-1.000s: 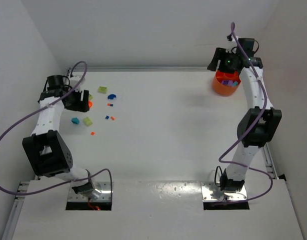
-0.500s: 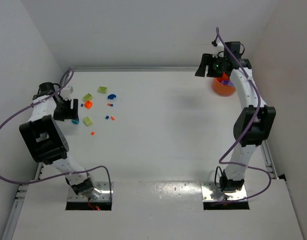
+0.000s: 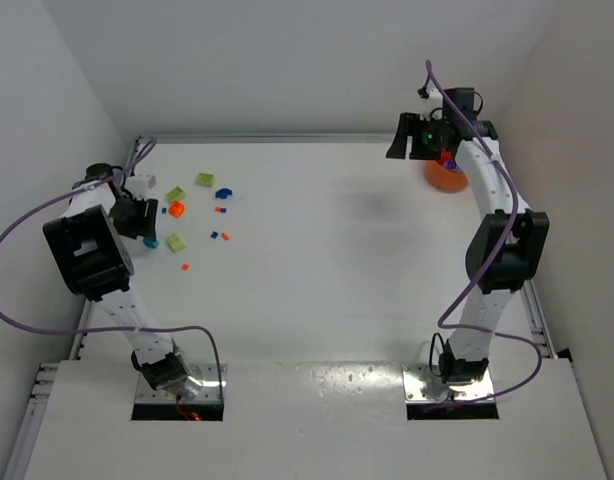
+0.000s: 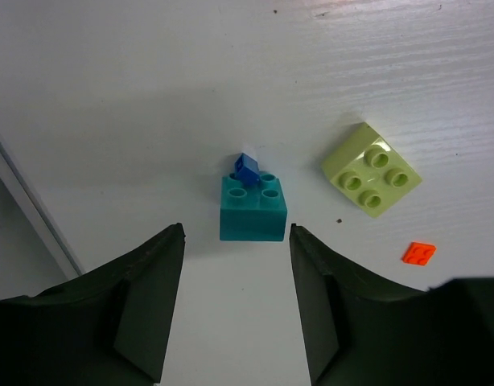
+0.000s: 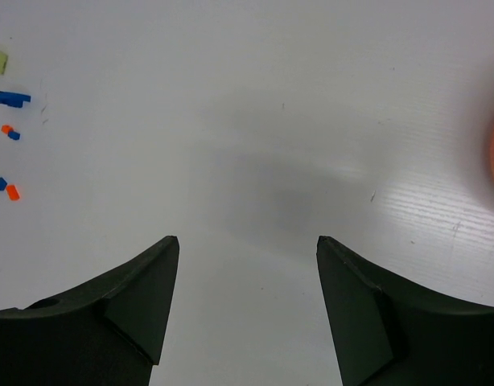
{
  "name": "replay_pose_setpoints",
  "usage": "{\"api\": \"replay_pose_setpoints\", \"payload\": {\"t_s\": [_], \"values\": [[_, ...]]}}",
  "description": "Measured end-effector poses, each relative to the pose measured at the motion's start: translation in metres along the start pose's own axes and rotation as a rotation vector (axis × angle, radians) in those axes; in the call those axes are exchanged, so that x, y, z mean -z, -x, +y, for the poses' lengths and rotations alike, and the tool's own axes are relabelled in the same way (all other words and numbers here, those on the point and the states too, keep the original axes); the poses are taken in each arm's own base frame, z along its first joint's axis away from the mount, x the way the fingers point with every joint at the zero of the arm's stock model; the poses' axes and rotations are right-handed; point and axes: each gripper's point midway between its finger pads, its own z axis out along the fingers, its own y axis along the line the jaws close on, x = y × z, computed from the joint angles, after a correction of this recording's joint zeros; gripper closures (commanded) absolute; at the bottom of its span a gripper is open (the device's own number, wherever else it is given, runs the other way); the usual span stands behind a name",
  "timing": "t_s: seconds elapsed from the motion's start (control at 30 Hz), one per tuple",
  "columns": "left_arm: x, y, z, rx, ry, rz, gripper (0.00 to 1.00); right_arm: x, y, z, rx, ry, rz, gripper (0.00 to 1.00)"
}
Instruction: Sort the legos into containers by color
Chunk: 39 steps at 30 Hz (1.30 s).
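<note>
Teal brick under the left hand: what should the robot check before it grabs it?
1. Left hand open: ok, jaws wide apart, nothing held.
2. Teal brick lined up with the gap: ok, it lies just ahead of the fingertips.
3. Teal brick alone: not ok, a tiny blue brick rests on its far edge.
4. Green brick out of the way: ok, apart, off to one side.
5. Bowl for teal: cannot tell, only the orange bowl shows.
</note>
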Motion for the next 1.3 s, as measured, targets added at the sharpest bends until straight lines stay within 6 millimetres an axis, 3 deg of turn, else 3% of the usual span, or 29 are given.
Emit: {"api": "replay_pose_setpoints", "payload": {"t_s": [0.57, 0.8, 0.93, 1.1, 1.2, 1.3], "values": [[-0.010, -0.002, -0.009, -0.039, -0.043, 0.016, 0.51, -0.005, -0.013, -0.003, -0.011, -0.011, 0.031, 0.30], [-0.025, -0.010, -0.014, -0.033, -0.073, 0.051, 0.55, -0.005, -0.014, -0.001, -0.007, -0.012, 0.032, 0.30], [-0.028, -0.012, -0.015, -0.031, -0.079, 0.057, 0.70, -0.006, -0.014, 0.000, -0.004, -0.010, 0.033, 0.30], [-0.028, -0.011, -0.016, -0.031, -0.086, 0.053, 0.75, -0.006, -0.014, 0.001, -0.004, -0.005, 0.034, 0.30], [-0.025, -0.007, -0.029, -0.029, -0.158, 0.027, 0.76, -0.006, -0.015, 0.011, 0.008, 0.045, 0.038, 0.30], [-0.007, 0.009, -0.055, -0.009, -0.309, -0.020, 0.76, -0.007, -0.018, 0.035, 0.046, 0.156, 0.049, 0.30]]}}
